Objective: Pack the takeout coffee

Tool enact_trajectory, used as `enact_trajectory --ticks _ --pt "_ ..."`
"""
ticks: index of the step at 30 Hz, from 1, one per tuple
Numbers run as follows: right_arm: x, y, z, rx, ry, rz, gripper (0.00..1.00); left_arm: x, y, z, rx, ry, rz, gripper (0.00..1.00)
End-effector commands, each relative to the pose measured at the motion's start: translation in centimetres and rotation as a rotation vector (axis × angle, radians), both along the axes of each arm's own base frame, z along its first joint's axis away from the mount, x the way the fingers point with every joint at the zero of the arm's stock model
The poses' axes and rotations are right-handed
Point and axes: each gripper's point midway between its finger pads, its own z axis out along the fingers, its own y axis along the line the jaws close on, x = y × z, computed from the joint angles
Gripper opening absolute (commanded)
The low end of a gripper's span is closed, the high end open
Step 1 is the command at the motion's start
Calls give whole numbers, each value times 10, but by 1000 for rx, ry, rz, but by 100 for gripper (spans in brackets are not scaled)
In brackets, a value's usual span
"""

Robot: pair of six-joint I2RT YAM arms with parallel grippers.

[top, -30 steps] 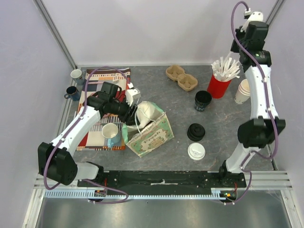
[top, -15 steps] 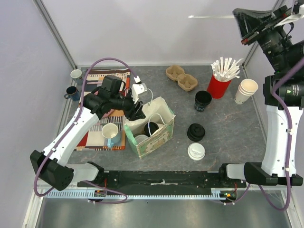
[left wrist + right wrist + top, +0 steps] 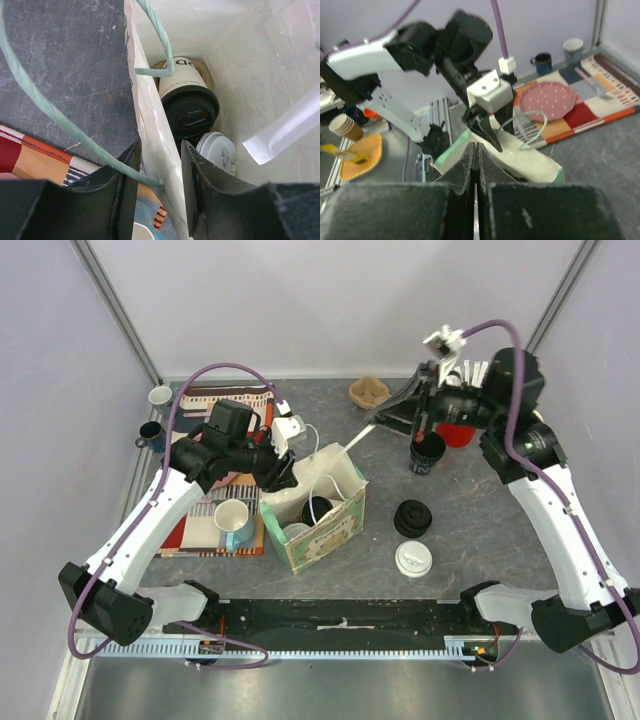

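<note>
Left pincer (image 3: 160, 155) straddles the near wall of the paper bag (image 3: 150, 115), apparently to keep its mouth open. The white-lidded coffee cup (image 3: 216, 151) stands inside, just beyond its fingers and beside a black-lidded cup (image 3: 189, 112). Right pincer (image 3: 475, 147), clenched on a wrapped straw (image 3: 285, 130), points the straw's far end into that mouth; only the white lid shows, the cup's walls being hidden.

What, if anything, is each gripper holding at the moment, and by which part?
The right gripper pinches a wrapped straw by its upper end. The left gripper straddles the paper bag at its rim; whether clamped is unclear.
</note>
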Motion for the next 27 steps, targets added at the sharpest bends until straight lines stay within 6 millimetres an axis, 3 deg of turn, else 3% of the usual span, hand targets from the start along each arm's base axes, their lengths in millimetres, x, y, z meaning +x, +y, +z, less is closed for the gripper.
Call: enact_trajectory --ticks 1,6,7,8,9,10,12,13,15,16,17,19,20,21,22,23,25,26,27 --pt "-16 13 -43 -159 20 97 0 -4 1 9 -22 2 20 44" --pt "13 14 -80 -276 109 12 0 -4 2 8 -17 -3 17 42" --pt "17 18 -86 -274 125 8 8 -3 1 7 -17 -3 19 42" --pt "17 24 -89 -257 142 17 22 -3 1 7 -17 -3 19 42" --pt "23 31 -95 -237 131 29 46 -3 2 8 -16 -4 20 42" --pt "23 33 -95 -231 130 36 61 -3 2 6 -14 -2 19 42" --pt "35 31 -87 -241 87 -21 72 -4 2 7 -16 -1 17 42" --pt "55 22 -84 -265 59 -145 73 -4 1 7 -16 -1 15 42" --pt "80 3 -60 -272 -4 -325 76 -5 1 5 -15 8 10 42" --pt "95 -10 -52 -277 -19 -430 78 -6 0 4 -18 10 5 42" --pt "116 -36 -35 -268 -39 -593 80 -7 0 5 -23 11 -1 42" --pt "135 -67 -21 -240 -23 -745 81 -9 -1 3 -26 18 -6 42" --pt "155 -105 -19 -248 -13 -906 81 -10 -1 3 -27 19 -7 42" --pt "166 -127 -22 -261 -3 -998 80 -10 0 1 -23 21 -7 42" --pt "177 -149 -28 -278 15 -1075 80 -10 0 2 -24 16 -9 42" --pt "199 -197 -48 -313 62 -1224 80 -11 0 1 -23 15 -10 42" --pt "219 -242 -75 -356 126 -1370 80 -11 1 0 -19 13 -13 42" --pt "236 -278 -104 -391 197 -1449 80 -12 1 0 -20 12 -15 42" --pt "244 -291 -118 -391 242 -1473 80 -12 1 -1 -19 16 -14 42"
